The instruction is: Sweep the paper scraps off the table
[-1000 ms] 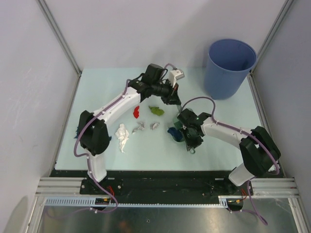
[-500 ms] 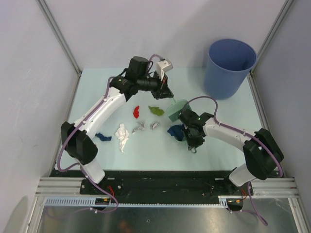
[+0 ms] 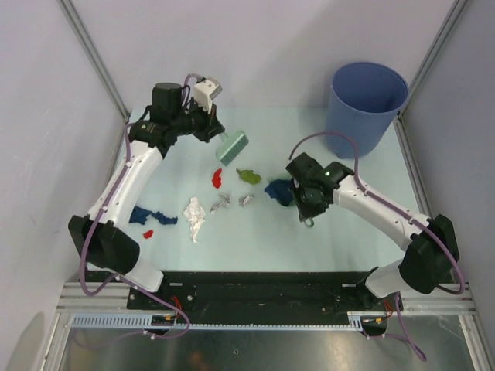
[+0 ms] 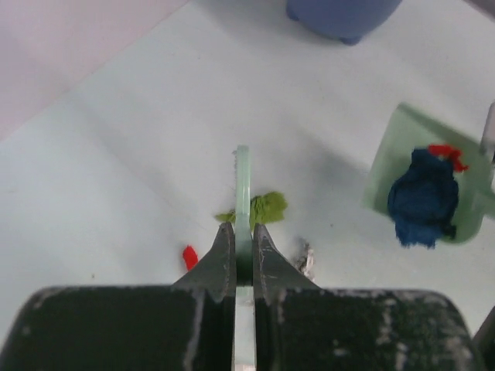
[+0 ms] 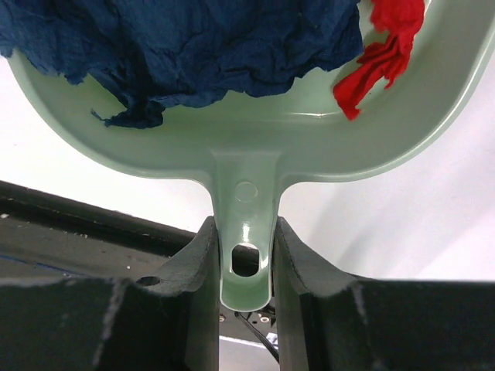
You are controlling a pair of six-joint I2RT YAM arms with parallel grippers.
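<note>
My left gripper (image 3: 216, 131) (image 4: 243, 229) is shut on the pale green hand brush (image 3: 232, 147), held above the table's (image 3: 348, 239) far left-centre. My right gripper (image 3: 305, 201) (image 5: 244, 228) is shut on the handle of the pale green dustpan (image 5: 232, 147) (image 4: 387, 166). In the pan lie a dark blue wad (image 3: 278, 191) (image 5: 186, 39) and a red scrap (image 5: 383, 46). On the table lie a red scrap (image 3: 217, 178), a green scrap (image 3: 248, 175) (image 4: 261, 207), grey scraps (image 3: 223, 202), a white wad (image 3: 194, 216), a dark blue wad (image 3: 151, 216) and a small red scrap (image 3: 147, 233).
A blue bucket (image 3: 365, 108) (image 4: 344, 15) stands at the table's far right corner. Grey frame posts rise at the far corners. A black rail (image 3: 263, 278) runs along the near edge, by the arm bases.
My left arm has swung the brush back and to the left, away from the dustpan. My right arm has shifted the dustpan slightly farther from me. The dark blue and red scraps at left are now uncovered.
</note>
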